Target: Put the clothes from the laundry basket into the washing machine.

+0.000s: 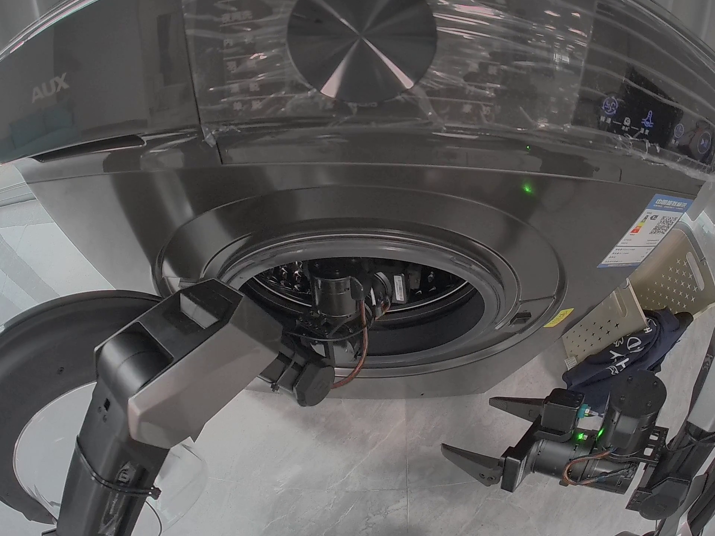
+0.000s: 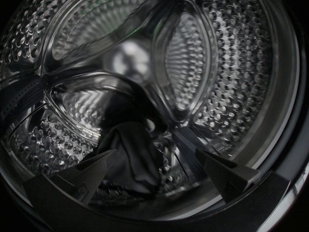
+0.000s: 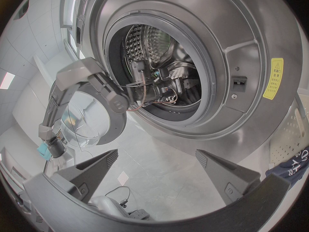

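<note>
The washing machine (image 1: pixel 357 210) stands with its round opening (image 1: pixel 488 281) uncovered. My left arm's wrist (image 1: pixel 335 299) sits inside that opening. In the left wrist view my left gripper (image 2: pixel 156 157) is open inside the steel drum (image 2: pixel 244 65), and a dark garment (image 2: pixel 133 160) lies loose on the drum floor beyond its fingertips. A navy garment with white print (image 1: pixel 629 351) hangs over the edge of the beige perforated laundry basket (image 1: pixel 670 277) at the right. My right gripper (image 1: pixel 468 426) hangs open and empty above the floor, just left of the basket.
The washer's door (image 1: pixel 45 381) is swung open at the lower left, beside my left arm. Grey tiled floor (image 1: pixel 372 463) lies in front of the machine. The basket (image 3: pixel 286 139) and navy garment (image 3: pixel 289 168) sit close against the machine's right side.
</note>
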`<state>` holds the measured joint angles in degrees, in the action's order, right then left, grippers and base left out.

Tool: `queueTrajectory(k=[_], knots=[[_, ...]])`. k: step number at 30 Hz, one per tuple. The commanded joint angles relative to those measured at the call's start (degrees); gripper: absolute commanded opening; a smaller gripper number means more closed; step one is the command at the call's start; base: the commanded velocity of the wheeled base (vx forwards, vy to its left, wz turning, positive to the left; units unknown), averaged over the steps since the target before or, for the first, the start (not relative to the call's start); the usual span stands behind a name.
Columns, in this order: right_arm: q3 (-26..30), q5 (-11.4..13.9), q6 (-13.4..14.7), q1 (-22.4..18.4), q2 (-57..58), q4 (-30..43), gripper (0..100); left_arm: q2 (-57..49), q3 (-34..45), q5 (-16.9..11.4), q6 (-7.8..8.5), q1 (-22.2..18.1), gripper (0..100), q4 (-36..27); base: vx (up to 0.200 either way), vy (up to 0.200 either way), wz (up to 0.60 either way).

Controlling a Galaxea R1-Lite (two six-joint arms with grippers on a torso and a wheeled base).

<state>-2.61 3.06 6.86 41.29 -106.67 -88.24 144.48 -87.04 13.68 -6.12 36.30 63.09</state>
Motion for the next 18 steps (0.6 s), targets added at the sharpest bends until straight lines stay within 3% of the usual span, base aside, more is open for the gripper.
queueTrajectory(k=[1,14,18], knots=[[2.61,0.10,-0.01,0.19,2.69,0.08,100,-21.96,25.96,-1.29,-1.00,8.70,100,3.62,0.000,0.000,0.00],[2.61,-0.25,-0.10,0.02,8.58,0.61,100,-42.44,57.25,-5.86,-1.00,16.96,100,5.12,0.000,0.000,0.00],[2.61,0.19,-0.89,-0.42,12.27,3.51,100,-46.75,65.95,-8.76,-0.65,18.28,100,5.47,0.000,0.000,0.00]])
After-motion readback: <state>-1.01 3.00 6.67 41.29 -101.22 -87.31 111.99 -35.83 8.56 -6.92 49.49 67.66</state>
